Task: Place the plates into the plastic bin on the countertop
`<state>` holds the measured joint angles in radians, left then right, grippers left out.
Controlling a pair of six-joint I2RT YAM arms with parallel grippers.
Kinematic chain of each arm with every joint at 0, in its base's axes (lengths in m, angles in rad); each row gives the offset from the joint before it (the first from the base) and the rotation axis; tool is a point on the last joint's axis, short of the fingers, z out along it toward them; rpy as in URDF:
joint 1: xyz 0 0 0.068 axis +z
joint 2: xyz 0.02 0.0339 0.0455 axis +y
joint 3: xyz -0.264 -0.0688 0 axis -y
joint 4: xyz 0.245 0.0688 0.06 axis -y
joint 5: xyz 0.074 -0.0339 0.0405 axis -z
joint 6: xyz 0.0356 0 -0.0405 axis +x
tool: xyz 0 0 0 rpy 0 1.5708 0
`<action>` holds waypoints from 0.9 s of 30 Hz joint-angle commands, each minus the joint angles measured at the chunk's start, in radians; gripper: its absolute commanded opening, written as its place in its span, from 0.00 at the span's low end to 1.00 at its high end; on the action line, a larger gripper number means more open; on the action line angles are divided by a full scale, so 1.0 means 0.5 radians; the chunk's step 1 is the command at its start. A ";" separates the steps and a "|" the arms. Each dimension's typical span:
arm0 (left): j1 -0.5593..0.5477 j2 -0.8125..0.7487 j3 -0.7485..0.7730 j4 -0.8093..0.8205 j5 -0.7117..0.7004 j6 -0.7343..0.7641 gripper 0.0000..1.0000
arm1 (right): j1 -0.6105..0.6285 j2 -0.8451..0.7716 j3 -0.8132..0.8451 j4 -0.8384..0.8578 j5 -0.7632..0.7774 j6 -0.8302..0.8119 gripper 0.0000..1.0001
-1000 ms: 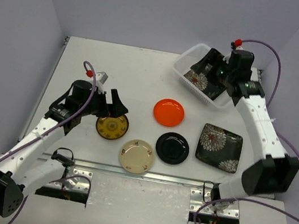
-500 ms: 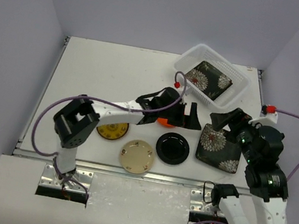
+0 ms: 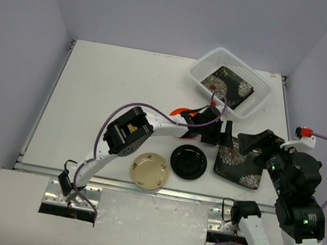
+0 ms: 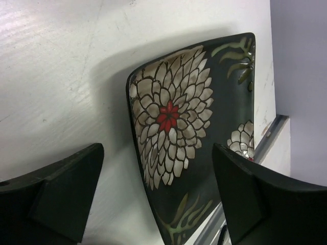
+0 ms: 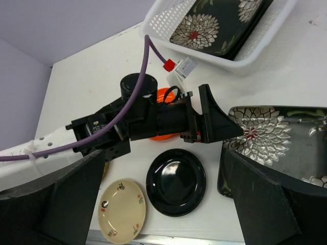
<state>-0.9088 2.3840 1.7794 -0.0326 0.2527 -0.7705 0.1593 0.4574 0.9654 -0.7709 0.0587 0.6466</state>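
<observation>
At four o'clock on the countertop (image 3: 106, 88) | black floral plate (image 3: 241, 164) lies flat, bin (image 3: 200, 73) at one o'clock | our left gripper (image 3: 218, 133) spread at the plate's nine o'clock edge, right gripper (image 3: 261, 143) spread, empty | risk: we think the crowded grippers could collide, or the shallow rim could slip our pinch.

top: looking down from 6 o'clock | left wrist: facing floral plate (image 4: 194, 143) closely | right wrist: sharing it from farther, at 3 o'clock

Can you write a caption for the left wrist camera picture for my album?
The open left gripper faces a black flowery square plate lying on the white countertop.
</observation>
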 commanded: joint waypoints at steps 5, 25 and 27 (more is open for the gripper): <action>-0.035 0.224 0.212 -0.125 0.032 -0.005 0.57 | -0.003 -0.025 0.017 -0.001 -0.016 -0.066 0.99; 0.015 -0.219 -0.028 0.213 0.299 -0.055 0.00 | -0.006 0.009 -0.118 0.083 -0.105 -0.049 0.99; 0.041 -0.316 0.013 0.176 0.334 -0.057 0.00 | -0.003 0.009 -0.108 0.091 -0.105 -0.048 0.99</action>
<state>-0.9074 2.4088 1.7540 0.0320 0.3724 -0.8371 0.1593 0.4530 0.9108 -0.7864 0.0103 0.6277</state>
